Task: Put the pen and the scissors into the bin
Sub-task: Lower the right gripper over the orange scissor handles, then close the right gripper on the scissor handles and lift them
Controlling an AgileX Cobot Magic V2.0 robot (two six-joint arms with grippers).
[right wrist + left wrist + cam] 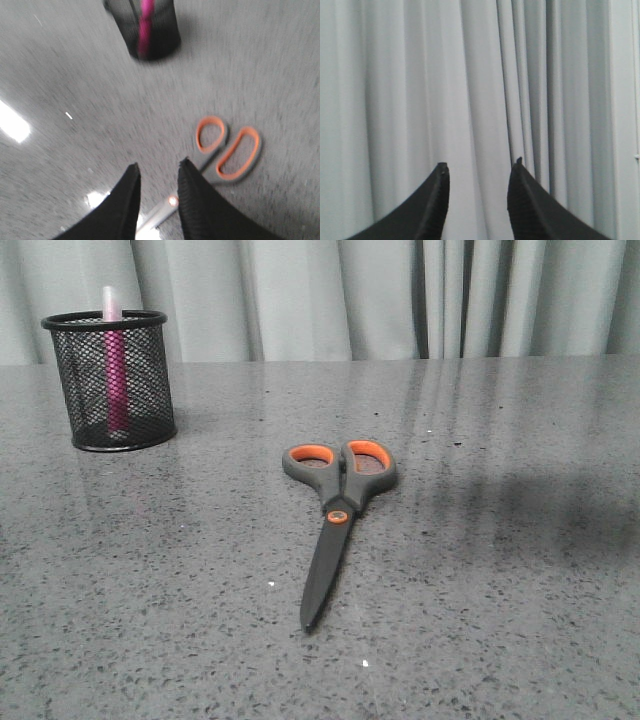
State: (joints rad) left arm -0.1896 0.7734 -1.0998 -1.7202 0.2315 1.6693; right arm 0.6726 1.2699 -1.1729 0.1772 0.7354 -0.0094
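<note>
The scissors (335, 515) lie flat and closed at the middle of the grey table, orange-lined loops away from me, blade tip towards me. The bin (110, 380) stands at the far left, with the pink pen (115, 365) upright inside it, its pale cap above the rim. In the right wrist view my right gripper (159, 167) is open and empty above the scissors (225, 150), its jaws over the pivot and blades; the bin (145, 25) and pen (146, 27) lie beyond. My left gripper (480, 167) is open and empty, facing the curtain. Neither gripper shows in the front view.
A pale pleated curtain (400, 295) hangs behind the table's far edge. The speckled grey tabletop (500, 590) stretches around the scissors and bin. Bright light reflections (12, 125) show on the table in the right wrist view.
</note>
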